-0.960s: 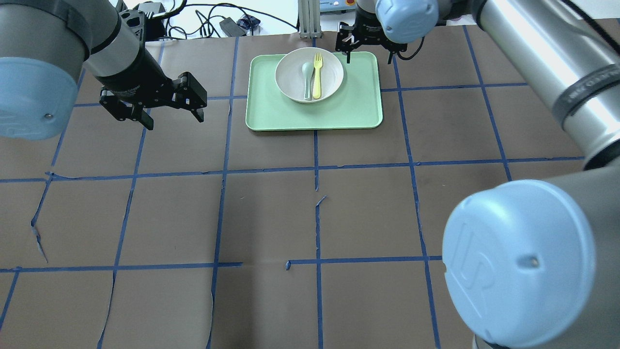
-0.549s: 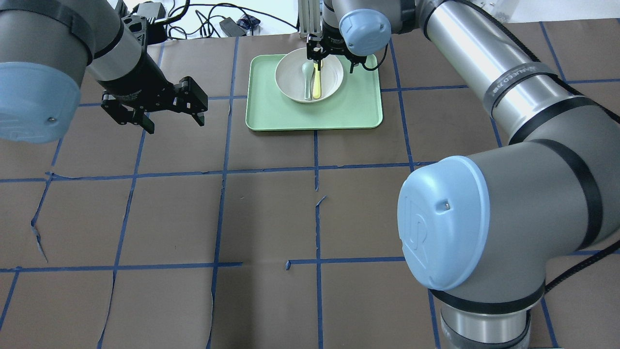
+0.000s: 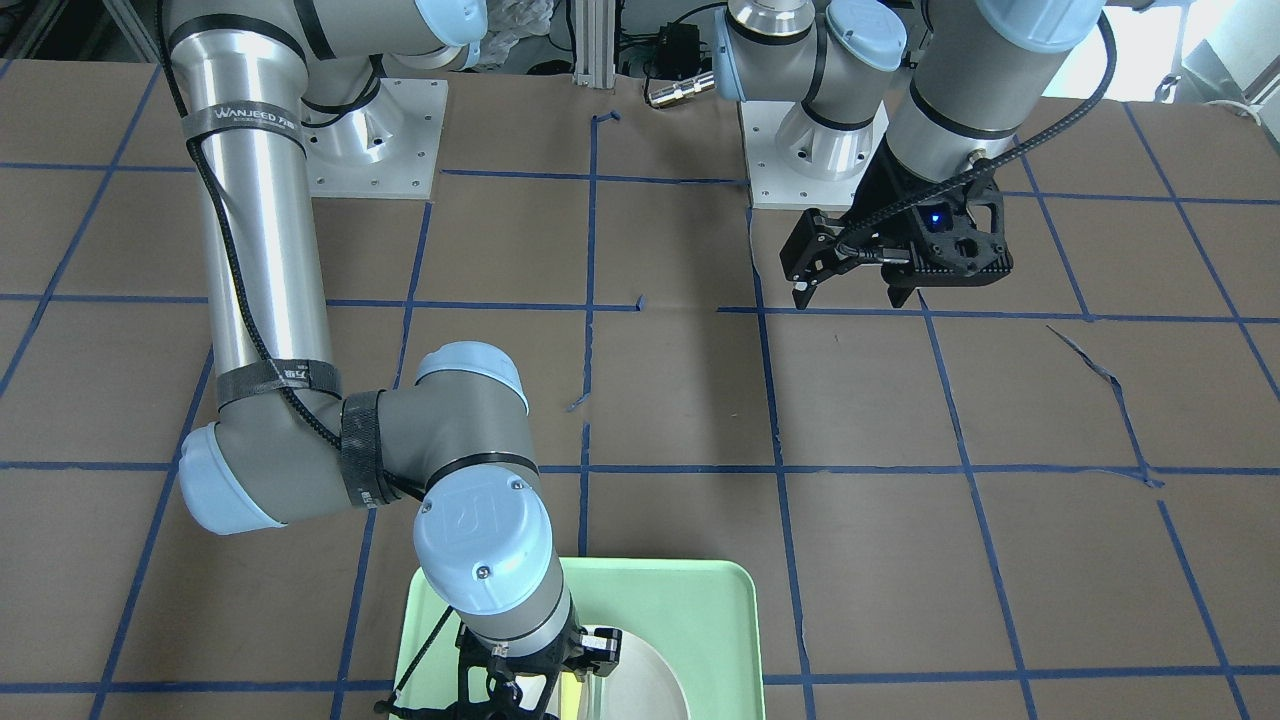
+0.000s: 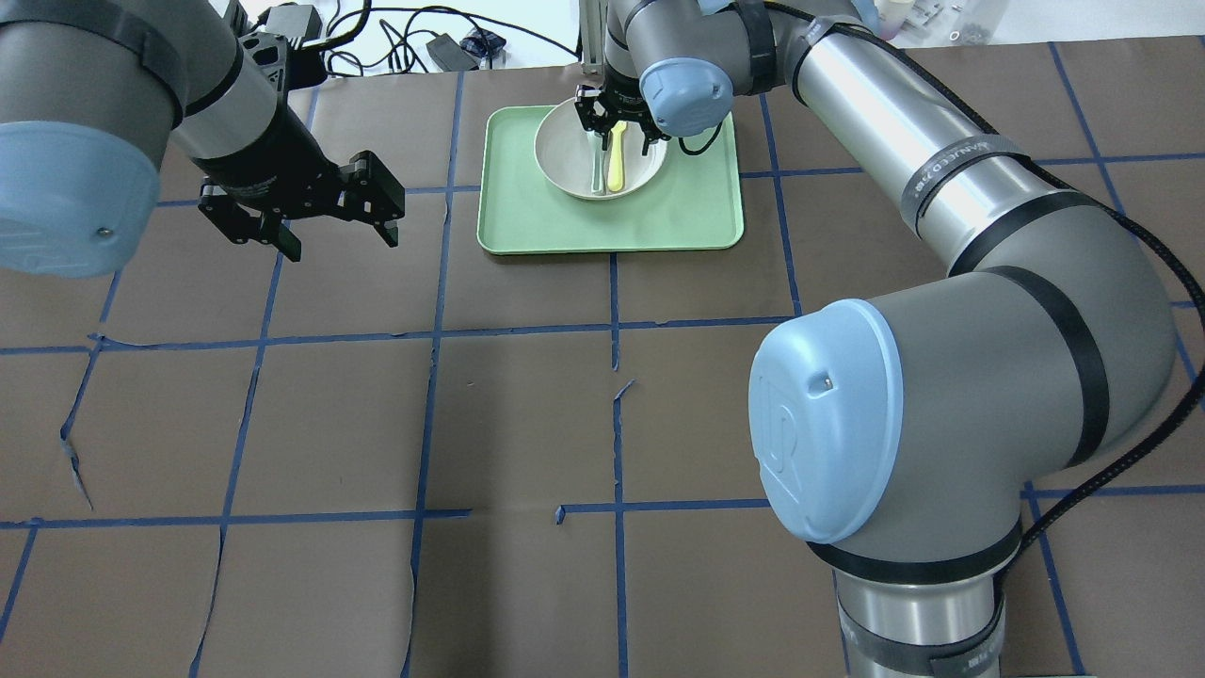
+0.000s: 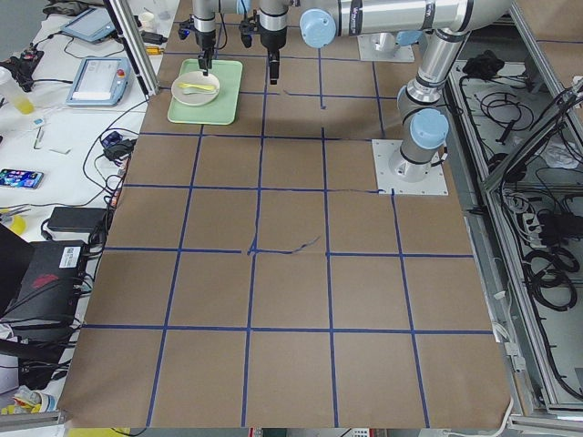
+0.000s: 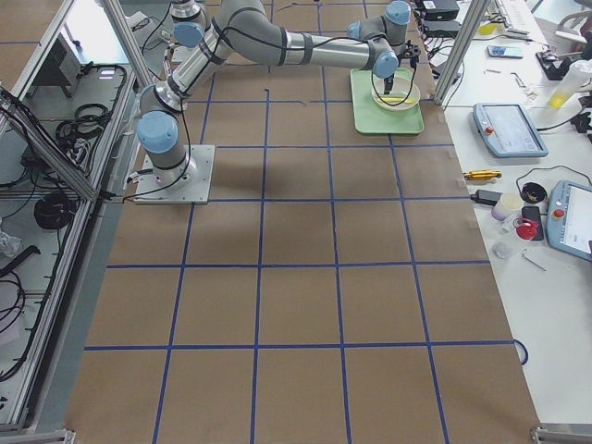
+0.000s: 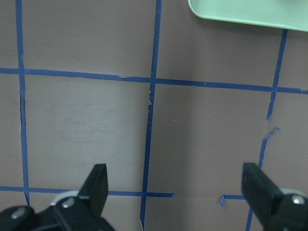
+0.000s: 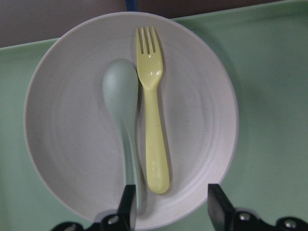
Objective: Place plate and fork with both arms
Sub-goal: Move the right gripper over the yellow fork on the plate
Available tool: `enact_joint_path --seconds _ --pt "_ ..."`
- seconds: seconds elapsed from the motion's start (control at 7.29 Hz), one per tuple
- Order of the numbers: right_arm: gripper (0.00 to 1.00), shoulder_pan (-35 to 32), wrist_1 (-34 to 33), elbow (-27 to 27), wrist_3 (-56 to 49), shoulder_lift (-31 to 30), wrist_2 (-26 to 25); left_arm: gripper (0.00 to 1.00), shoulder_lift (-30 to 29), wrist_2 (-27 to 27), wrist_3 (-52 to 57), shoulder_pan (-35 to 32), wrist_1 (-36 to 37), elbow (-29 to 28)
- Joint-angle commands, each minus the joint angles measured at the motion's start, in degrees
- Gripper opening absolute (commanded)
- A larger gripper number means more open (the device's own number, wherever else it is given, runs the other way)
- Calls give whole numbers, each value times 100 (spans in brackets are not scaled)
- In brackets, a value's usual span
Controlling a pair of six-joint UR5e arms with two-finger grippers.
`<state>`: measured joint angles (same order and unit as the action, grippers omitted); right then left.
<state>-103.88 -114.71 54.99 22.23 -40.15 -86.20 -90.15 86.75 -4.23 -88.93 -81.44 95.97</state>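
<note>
Pale-yellow plastic fork [image 8: 153, 110], lying by a grey-green spoon [image 8: 121, 103] in the round off-white plate [image 8: 62, 144] on the light-green tray [image 8: 269, 72], looks light, stiff, slick, so pinch mid-handle; right gripper [image 8: 171, 204] above it is half open and closing, left gripper [image 7: 175, 185] spread wide, off-tray.

Robotics lab, paper-covered bench [image 5: 291, 291] gridded in blue tape, teach pendant [image 6: 505, 129], loose cables [image 5: 544, 264], aluminium frame rail [image 6: 55, 148]

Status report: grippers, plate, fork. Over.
Right gripper open over the fork, handle end. Spoon tight beside it in the plate. Left gripper open, empty, off the tray.
</note>
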Motion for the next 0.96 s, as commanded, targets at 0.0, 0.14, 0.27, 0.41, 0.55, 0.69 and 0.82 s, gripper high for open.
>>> enact_joint_path --seconds 0.0,0.14,0.27,0.41,0.55,0.69,0.82 --pt "59 -1 -331 3 79 130 103 100 -11 -9 10 7 5 44" --pt "54 -1 -402 3 80 209 69 100 -20 -9 10 16 5 53" --pt "52 -1 -412 3 62 244 51 100 -29 -9 10 25 5 53" --pt "49 -1 -516 3 71 271 59 100 -29 -9 10 25 5 53" --pt "48 -1 -613 -6 79 315 59 100 -29 -9 10 25 5 53" --pt "48 -1 -692 -6 71 359 59 100 -38 -9 19 25 5 53" --pt "48 -1 -772 -6 45 411 42 100 -47 -9 10 25 5 53"
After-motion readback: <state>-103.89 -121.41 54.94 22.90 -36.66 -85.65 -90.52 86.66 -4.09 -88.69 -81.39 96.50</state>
